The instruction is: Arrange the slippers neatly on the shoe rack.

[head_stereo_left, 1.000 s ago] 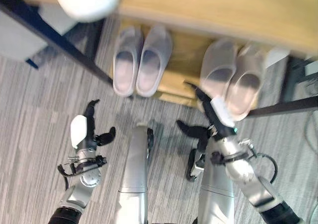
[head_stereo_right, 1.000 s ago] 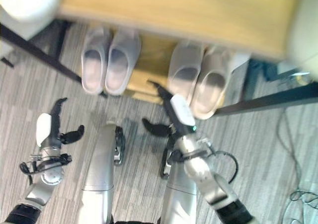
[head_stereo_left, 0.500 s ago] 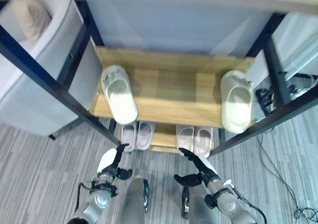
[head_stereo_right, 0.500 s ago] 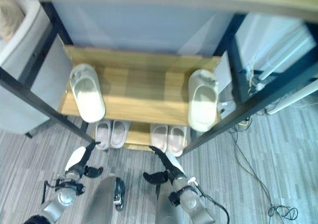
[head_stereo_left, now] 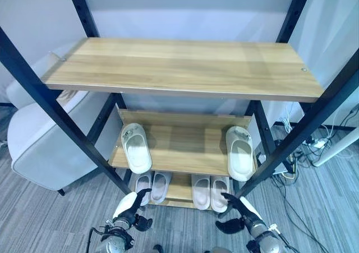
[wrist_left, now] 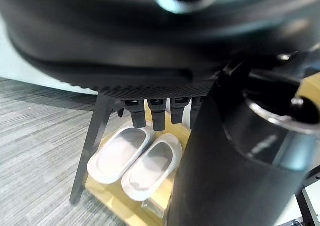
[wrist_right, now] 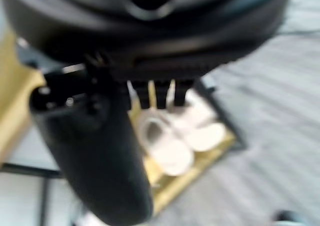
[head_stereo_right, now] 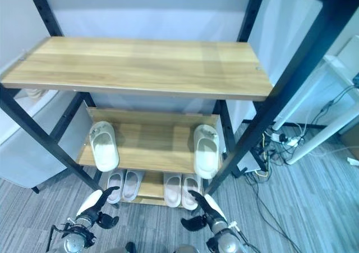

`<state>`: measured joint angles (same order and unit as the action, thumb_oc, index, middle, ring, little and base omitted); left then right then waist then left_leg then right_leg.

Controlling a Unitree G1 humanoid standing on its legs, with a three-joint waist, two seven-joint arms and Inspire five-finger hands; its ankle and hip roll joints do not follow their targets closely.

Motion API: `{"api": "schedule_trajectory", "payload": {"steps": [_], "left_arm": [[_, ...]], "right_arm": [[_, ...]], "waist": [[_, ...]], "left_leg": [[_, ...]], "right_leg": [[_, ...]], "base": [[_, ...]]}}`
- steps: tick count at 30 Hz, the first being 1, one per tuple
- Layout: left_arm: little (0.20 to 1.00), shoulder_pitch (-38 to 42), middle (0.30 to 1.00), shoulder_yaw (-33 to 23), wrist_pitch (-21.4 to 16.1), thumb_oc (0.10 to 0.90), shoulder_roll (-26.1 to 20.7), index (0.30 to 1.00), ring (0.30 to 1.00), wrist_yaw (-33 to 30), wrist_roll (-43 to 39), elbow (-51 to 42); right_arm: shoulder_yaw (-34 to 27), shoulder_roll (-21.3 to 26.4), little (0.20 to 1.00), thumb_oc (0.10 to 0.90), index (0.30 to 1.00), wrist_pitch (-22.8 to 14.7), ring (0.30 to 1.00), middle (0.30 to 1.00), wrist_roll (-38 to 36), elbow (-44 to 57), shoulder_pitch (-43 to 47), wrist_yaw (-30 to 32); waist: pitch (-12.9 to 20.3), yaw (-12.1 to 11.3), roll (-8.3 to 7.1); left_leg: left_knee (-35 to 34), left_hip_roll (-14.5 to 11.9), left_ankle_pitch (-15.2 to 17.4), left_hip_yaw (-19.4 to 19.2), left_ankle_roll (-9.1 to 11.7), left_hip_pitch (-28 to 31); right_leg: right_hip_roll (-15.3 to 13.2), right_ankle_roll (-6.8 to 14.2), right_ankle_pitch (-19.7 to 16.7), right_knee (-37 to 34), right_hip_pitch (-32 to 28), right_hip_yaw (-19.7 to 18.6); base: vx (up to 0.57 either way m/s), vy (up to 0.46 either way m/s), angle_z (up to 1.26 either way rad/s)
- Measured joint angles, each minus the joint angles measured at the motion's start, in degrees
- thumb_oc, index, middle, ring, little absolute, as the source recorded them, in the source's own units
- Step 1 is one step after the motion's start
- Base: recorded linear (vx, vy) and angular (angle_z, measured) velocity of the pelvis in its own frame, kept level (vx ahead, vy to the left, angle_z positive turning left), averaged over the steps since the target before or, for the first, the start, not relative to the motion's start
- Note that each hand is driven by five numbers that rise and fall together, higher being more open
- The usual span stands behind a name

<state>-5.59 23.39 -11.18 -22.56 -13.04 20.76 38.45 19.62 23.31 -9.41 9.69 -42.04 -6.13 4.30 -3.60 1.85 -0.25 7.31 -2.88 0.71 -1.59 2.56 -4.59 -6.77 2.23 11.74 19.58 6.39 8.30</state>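
Observation:
The shoe rack (head_stereo_left: 185, 68) has a black frame and wooden shelves; the top shelf in view is bare. On the middle shelf one pale slipper (head_stereo_left: 137, 147) lies at the left end and another (head_stereo_left: 239, 152) at the right end, far apart. The bottom shelf holds a left pair (head_stereo_left: 151, 184) and a right pair (head_stereo_left: 210, 190), each side by side. My left hand (head_stereo_left: 128, 208) hangs open, low in front of the left pair (wrist_left: 135, 161). My right hand (head_stereo_left: 238, 212) hangs open before the right pair (wrist_right: 175, 141). Neither hand holds anything.
A grey armchair (head_stereo_left: 39, 146) stands against the rack's left side. Cables and a power strip (head_stereo_left: 314, 143) lie on the grey carpet to the right, by a white table leg (head_stereo_left: 336, 152).
The camera has risen and tilted up, so more of the rack now shows. Both hands stay open and low in front of the bottom shelf; the slippers have not moved.

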Motion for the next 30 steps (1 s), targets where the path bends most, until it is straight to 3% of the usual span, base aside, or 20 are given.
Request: {"api": "schedule_trajectory", "payload": {"steps": [4,6,13,18,30], "left_arm": [[0.9,1.37,0.9,3.63,0.28,0.8,4.67,0.9,0.9,0.23,0.07,12.31],[0.9,1.44,0.9,3.7,0.44,0.8,6.75,0.9,0.9,0.99,0.05,16.5],[0.9,3.65,0.9,3.23,1.69,0.8,10.86,0.9,0.9,1.19,-4.1,24.64],[0.9,4.1,0.9,0.35,2.85,0.8,12.2,0.9,0.9,1.38,-8.8,28.06],[0.9,4.13,0.9,-1.78,4.01,0.8,12.37,0.9,0.9,3.07,-9.3,30.2]], "right_arm": [[-0.25,-2.13,0.9,0.8,0.9,1.9,0.9,0.9,-6.91,-8.17,-0.28,-0.52],[-0.23,-3.53,0.9,0.8,0.9,2.46,0.9,0.9,-10.07,-9.97,-0.44,-0.92],[-3.36,-7.88,0.9,0.8,0.9,2.53,0.9,0.9,-18.54,-20.2,2.31,-0.34],[-2.95,-8.07,0.9,0.8,0.9,2.96,0.9,0.9,-14.62,-22.9,1.98,1.95],[-2.07,-8.15,0.9,0.8,0.9,3.81,0.9,0.9,-12.24,-25.16,1.98,2.3]], "waist": [[2.88,0.45,3.03],[3.45,0.56,3.8],[4.2,0.34,4.36],[4.67,0.32,4.92],[4.7,0.29,4.42]], "left_leg": [[-8.8,-1.16,-3.91,-0.75,0.16,4.19],[-10.93,-1.68,-4.82,-1.13,0.25,5.63],[-12.37,-1.96,-5.14,-1.22,0.36,7.35],[-12.41,-1.77,-5.35,0.03,0.7,7.35],[-12.46,-1.99,-5.53,0.4,1.1,7.38]], "right_leg": [[1.87,0.38,-2.93,-7.37,-3.12,0.28],[2.77,0.3,-4.55,-10.63,-4.84,0.06],[3.9,0.64,-8.51,-18.99,-9.76,-0.02],[4.22,0.08,-11.19,-23.84,-12.83,1.6],[4.58,0.19,-11.37,-24.82,-13.49,1.94]], "base": [[0.03,-0.06,-0.08],[0.02,-0.036,-0.14],[0.0,-0.02,-0.01],[-0.01,-0.023,0.13],[0.01,-0.01,0.03]]}}
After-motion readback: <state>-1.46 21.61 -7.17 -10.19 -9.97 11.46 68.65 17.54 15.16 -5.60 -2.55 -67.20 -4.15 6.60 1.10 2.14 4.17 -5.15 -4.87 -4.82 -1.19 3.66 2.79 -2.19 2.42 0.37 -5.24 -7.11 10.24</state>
